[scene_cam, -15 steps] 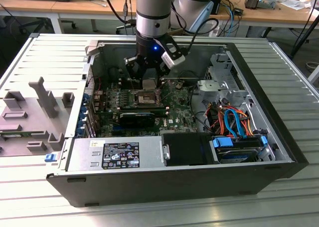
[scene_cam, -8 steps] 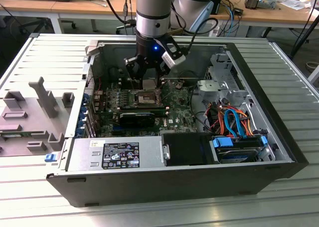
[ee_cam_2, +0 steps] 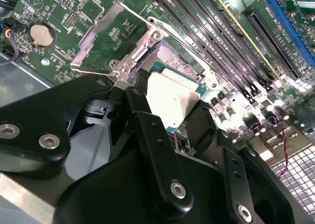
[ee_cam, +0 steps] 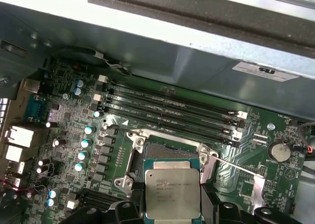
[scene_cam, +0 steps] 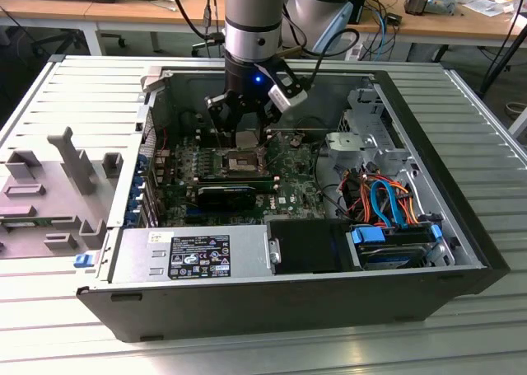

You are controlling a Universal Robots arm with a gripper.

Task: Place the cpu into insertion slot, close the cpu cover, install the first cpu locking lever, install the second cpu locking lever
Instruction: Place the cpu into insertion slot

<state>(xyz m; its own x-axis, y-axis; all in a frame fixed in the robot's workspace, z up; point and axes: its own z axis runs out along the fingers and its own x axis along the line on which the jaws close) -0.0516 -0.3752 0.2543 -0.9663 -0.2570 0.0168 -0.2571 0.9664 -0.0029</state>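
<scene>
Just above insertion slot [ee_cam: 170, 149]: cpu [ee_cam: 172, 194] clamped in end effector [ee_cam_2: 170, 103], not yet seated; cpu cover [ee_cam_2: 96, 34] open beside slot.

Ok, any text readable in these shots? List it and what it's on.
Nothing is clear enough to quote.
cpu, metal top: several printed lines, too small to read.
White sticker on the case wall: a mark and print, blurred.
Black label on the grey power supply box: white print and symbols, too small.
Green board: tiny white markings, unreadable.
</scene>
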